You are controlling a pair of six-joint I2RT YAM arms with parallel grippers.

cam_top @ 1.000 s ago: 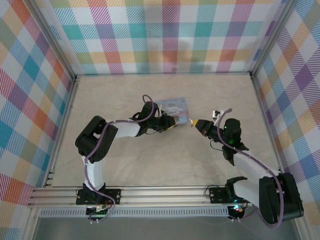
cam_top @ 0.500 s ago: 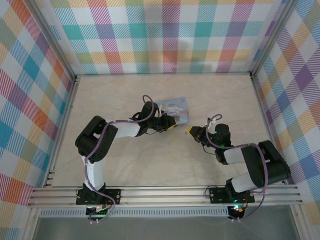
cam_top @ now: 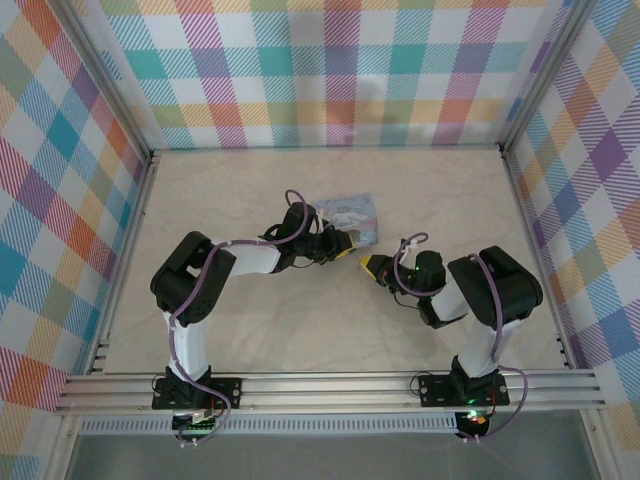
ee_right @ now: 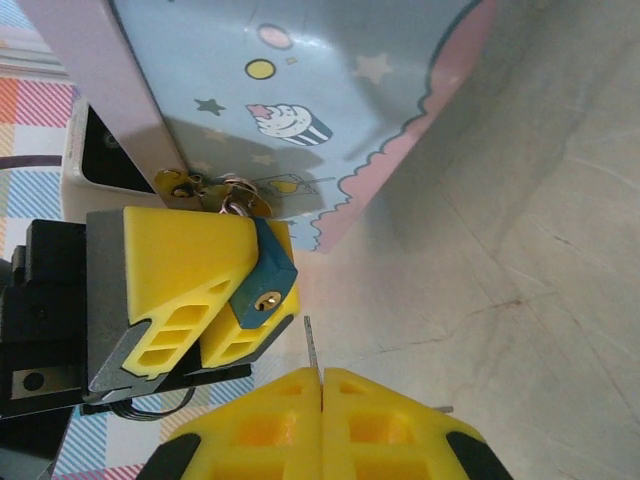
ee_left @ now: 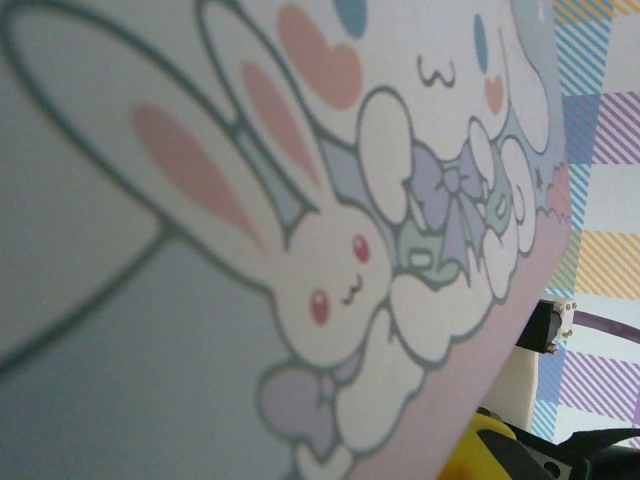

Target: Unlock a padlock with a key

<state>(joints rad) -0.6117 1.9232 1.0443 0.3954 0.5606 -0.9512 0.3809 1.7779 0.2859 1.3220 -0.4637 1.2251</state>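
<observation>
Working over the beige table, just below the pale blue tin, mid-frame in the top view. Clamping with the left gripper, pinching with the right gripper just lower right of it, fingers pressed together. Holding the padlock in the left, centre-left of the right wrist view, brass keyhole toward the lower edge; holding the thin key in the right, bottom centre. Lining up for insertion, apparently, with the blade tip just lower right of the keyhole. Likely needing a slight nudge toward upper left, then a straight push.
</observation>
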